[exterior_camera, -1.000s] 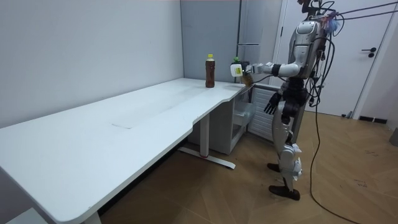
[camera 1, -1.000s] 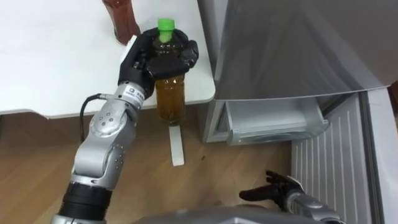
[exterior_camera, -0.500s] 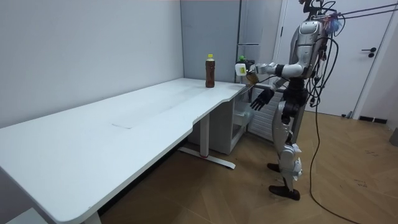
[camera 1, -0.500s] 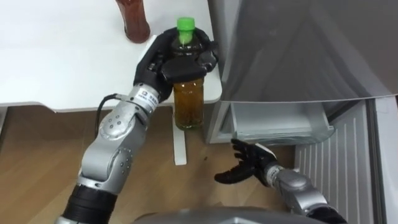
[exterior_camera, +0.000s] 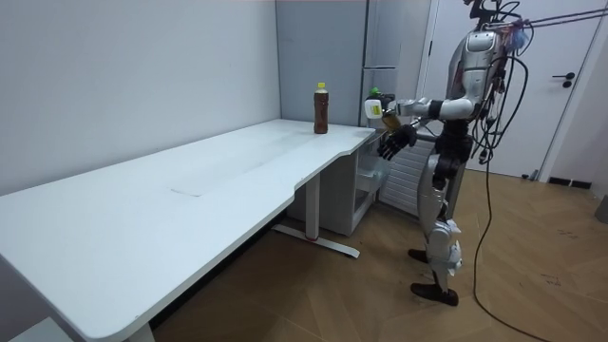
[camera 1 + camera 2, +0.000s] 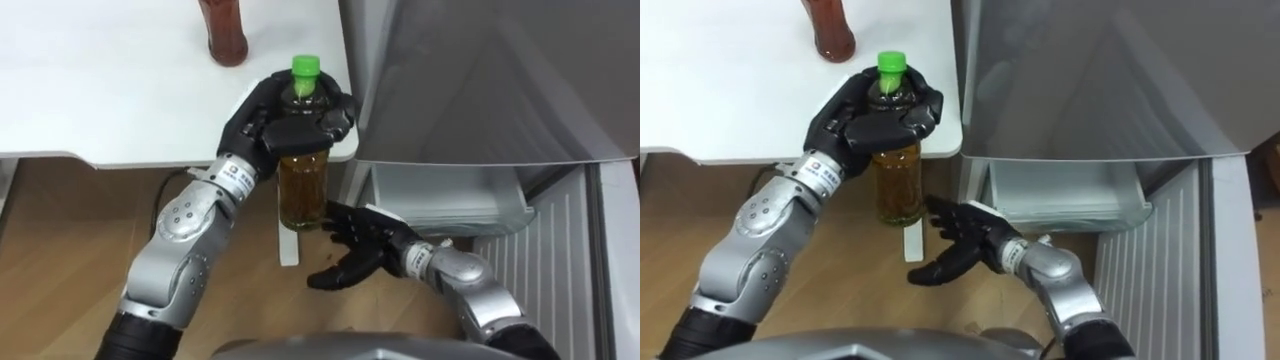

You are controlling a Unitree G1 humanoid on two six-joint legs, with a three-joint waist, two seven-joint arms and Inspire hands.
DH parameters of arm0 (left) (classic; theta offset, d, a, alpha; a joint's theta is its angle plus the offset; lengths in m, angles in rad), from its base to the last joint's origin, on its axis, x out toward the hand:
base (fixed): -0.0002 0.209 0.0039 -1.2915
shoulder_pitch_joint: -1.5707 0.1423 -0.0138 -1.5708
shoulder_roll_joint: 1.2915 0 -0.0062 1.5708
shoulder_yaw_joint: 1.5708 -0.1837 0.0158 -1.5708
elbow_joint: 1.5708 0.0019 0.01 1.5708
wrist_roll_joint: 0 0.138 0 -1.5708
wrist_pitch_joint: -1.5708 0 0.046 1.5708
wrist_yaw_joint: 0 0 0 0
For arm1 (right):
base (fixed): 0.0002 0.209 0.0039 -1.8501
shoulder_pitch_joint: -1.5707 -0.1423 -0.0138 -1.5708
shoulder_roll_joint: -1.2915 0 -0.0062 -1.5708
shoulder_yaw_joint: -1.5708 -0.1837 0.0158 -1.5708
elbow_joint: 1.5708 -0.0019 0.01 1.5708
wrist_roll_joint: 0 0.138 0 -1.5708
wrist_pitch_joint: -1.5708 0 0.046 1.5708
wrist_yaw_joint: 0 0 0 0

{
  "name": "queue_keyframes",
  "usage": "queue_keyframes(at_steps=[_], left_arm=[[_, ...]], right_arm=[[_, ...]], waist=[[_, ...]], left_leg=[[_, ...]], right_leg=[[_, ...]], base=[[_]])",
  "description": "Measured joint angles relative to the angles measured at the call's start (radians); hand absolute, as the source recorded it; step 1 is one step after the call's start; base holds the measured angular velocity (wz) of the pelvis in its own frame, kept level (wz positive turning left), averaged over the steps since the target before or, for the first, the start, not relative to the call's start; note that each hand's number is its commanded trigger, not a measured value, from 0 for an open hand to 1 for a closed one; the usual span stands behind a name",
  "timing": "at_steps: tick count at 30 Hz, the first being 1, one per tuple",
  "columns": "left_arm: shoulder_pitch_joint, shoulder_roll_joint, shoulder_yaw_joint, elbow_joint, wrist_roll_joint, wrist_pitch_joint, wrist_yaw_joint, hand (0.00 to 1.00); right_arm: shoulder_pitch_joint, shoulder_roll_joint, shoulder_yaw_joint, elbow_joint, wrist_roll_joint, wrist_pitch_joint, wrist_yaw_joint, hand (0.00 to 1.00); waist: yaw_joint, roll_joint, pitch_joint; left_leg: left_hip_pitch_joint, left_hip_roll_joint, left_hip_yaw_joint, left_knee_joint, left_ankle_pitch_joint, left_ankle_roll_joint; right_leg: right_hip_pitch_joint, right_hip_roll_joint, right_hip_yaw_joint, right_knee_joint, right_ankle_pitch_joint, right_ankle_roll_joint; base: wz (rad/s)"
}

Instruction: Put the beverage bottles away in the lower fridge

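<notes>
In the centre of the left eye view, the robot's left hand holds a drink bottle upright in the air. Its dark fingers are curled round the bottle's shoulder, just under the green cap. The bottle holds amber liquid and hangs in front of the near right corner of a white table, above the wooden floor. Just below and to the right, the right hand reaches in from the lower right with its fingers spread and relaxed, holding nothing. Its fingertips are close to the bottle's base, and contact cannot be made out. At the top edge, a second bottle with a reddish-brown drink stands on the table. A grey fridge fills the upper right, with a clear drawer showing in its open lower part. In the room view, the robot stands upright at the table's far end, facing the fridge.
</notes>
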Motion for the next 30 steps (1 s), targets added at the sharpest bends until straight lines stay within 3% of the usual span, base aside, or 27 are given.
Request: queue_keyframes(at_steps=[5, 11, 16, 18, 27, 30], left_arm=[[0.000, 0.003, 0.004, 0.000, 0.033, -0.021, -0.002, 1.00], [0.007, 0.007, 0.002, 0.000, 0.042, -0.041, -0.008, 1.00], [0.007, 0.021, -0.012, 0.000, 0.086, -0.049, -0.027, 1.00], [0.008, 0.033, -0.021, 0.000, 0.085, -0.064, -0.028, 1.00], [0.013, 0.038, -0.035, 0.005, 0.085, -0.115, -0.028, 1.00], [0.019, 0.037, -0.038, 0.022, 0.081, -0.149, -0.028, 1.00]], right_arm=[[0.001, -0.003, 0.019, -0.079, 0.071, -0.001, 0.118, 0.00], [0.001, -0.023, 0.024, -0.098, 0.087, 0.000, 0.157, 0.00], [0.001, -0.039, 0.027, -0.110, 0.113, 0.010, 0.182, 0.00], [0.001, -0.043, 0.029, -0.110, 0.149, 0.021, 0.189, 0.00], [0.002, -0.044, 0.029, -0.117, 0.246, 0.022, 0.181, 0.00], [0.002, -0.044, 0.029, -0.117, 0.265, 0.022, 0.180, 0.00]], waist=[[0.018, 0.001, -0.0011], [0.021, -0.001, -0.0002], [0.022, -0.004, 0.0006], [0.024, -0.004, 0.0007], [0.043, -0.004, 0.0009], [0.046, -0.004, 0.0010]], left_leg=[[0.000, 0.000, -0.009, 0.001, 0.000, 0.000], [0.000, -0.001, -0.014, 0.001, 0.000, 0.000], [-0.001, -0.001, -0.012, 0.003, 0.000, 0.000], [-0.001, -0.001, -0.011, 0.002, 0.000, 0.000], [-0.006, -0.001, -0.016, 0.001, 0.000, 0.000], [-0.013, -0.001, -0.017, 0.001, 0.000, 0.000]], right_leg=[[0.002, -0.002, -0.007, 0.001, 0.000, 0.000], [0.002, -0.004, -0.012, 0.002, 0.000, 0.000], [0.002, -0.004, -0.014, 0.003, 0.000, 0.000], [0.002, -0.004, -0.014, 0.003, 0.000, 0.000], [0.000, -0.003, -0.014, 0.003, 0.000, 0.000], [-0.006, -0.003, -0.015, 0.003, 0.000, 0.000]], base=[[0.03], [0.02], [0.00], [0.00], [0.02], [0.01]])
